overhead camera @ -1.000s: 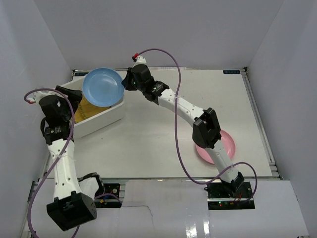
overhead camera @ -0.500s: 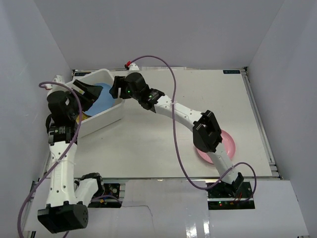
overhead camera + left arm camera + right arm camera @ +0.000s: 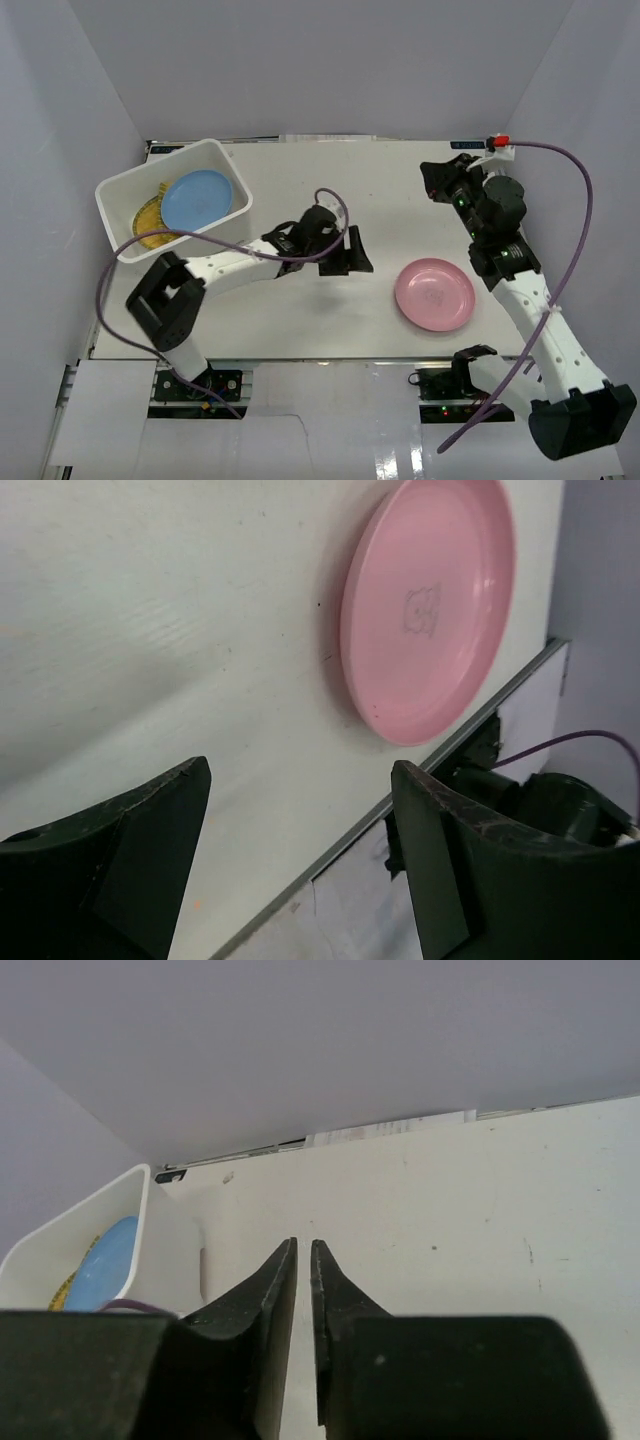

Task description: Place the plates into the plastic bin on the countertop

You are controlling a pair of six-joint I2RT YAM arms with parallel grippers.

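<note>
Pale grey walls close in a white table (image 3: 300, 310), and the job comes down to one dish left out on it. The white bin (image 3: 238, 178) sits in the upper left of the overhead frame, with a blue plate (image 3: 195, 198) lying in it over the edge of a yellow plate (image 3: 145, 222). The pink plate (image 3: 434, 294) lies flat on the table at lower right, well apart from the bin.

The left hand (image 3: 352, 252) is stretched low across the middle of the table. The pink plate lies to its right and a little lower in the frame. Being round, the plate has no long axis to line up with; only its rim matters. The right hand (image 3: 435, 180) hangs at upper right, above the plate in the frame. I judge the left hand to be the nearer, and it points the plate's way.

The left wrist view settles what the overhead cannot: its fingers (image 3: 130, 850) are spread wide with nothing between them, and the plate sits beyond them at upper right, untouched. The right wrist view shows its fingers (image 3: 270, 1300) drawn almost together, a thin slit between them and nothing held. It looks toward the bin at far left, and the pink plate is not in that view at all.
</note>
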